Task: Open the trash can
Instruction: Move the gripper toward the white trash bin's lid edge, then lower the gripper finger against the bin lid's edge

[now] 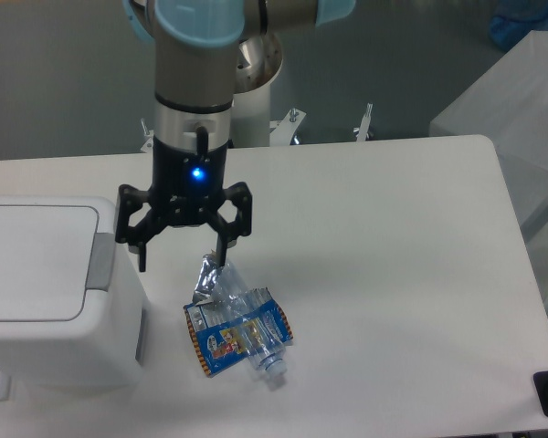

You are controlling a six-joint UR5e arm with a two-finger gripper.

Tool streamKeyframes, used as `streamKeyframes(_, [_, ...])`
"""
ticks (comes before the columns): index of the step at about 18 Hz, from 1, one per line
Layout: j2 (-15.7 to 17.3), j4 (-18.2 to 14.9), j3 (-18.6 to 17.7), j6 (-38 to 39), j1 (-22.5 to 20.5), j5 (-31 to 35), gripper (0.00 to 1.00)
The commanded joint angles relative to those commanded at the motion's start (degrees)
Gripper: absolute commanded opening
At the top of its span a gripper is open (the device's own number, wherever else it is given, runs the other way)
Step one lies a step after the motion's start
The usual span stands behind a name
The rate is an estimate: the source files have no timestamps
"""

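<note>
The trash can is a boxy white bin at the left edge of the table, its flat lid down and a grey push-button strip along the lid's right side. My gripper hangs open above the table just right of the bin, nothing between its fingers. One fingertip is close to the bin's upper right corner, a little right of the grey strip. The other fingertip is over the top of the crushed bottle.
A crushed clear bottle lies on a blue snack wrapper on the white table, just right of the bin. A translucent box stands beyond the table's right edge.
</note>
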State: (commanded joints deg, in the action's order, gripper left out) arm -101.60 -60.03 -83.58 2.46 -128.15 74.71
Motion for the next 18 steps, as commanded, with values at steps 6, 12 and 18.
streamKeyframes(6, [-0.4,0.0,0.0,0.1,0.7,0.0,1.0])
streamKeyframes(12, [-0.8,0.1,-0.1,0.1,1.0,0.0,1.0])
streamKeyframes(18, [-0.8,0.1,-0.4,0.1,1.2,0.0,1.0])
